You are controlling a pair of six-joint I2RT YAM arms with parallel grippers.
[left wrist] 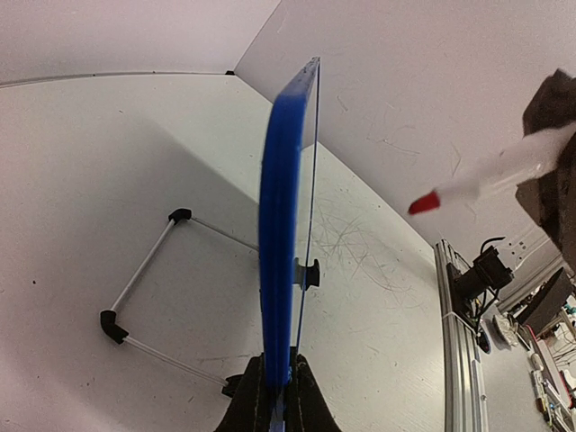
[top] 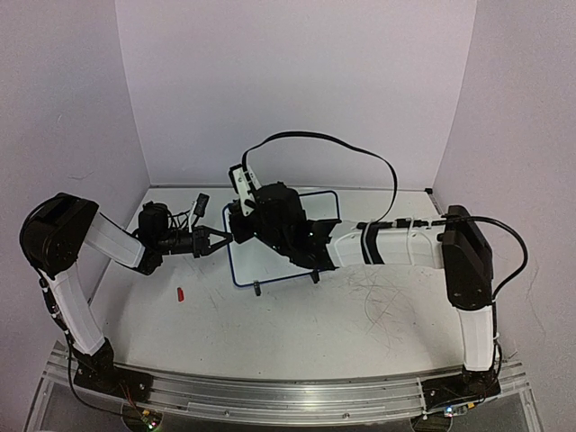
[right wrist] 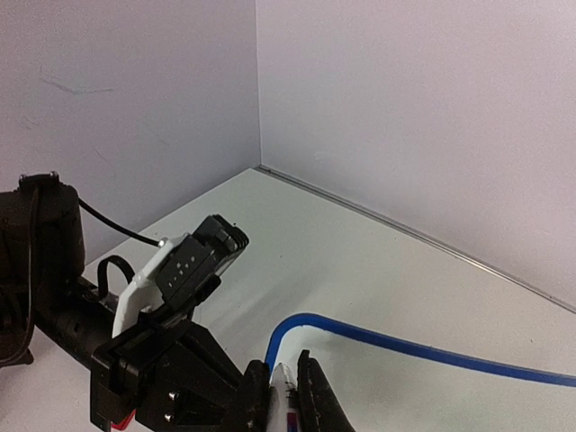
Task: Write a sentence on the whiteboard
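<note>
**Both grippers clenched at the whiteboard**

The whiteboard (top: 259, 263) stands on its feet near the worktop's (top: 360, 315) back edge, about midway along it. The left gripper (left wrist: 279, 382) is clamped on its left edge. The right gripper (right wrist: 286, 382) grasps a white marker (left wrist: 490, 175), whose red tip is apart from the whiteboard's face. A small red thing (top: 181, 293) lies toward the left edge.

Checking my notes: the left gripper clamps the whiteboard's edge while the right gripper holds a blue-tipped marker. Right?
No: the marker tip is red, as the left wrist view shows. The left gripper does clamp the whiteboard edge and the right gripper holds the marker.
</note>
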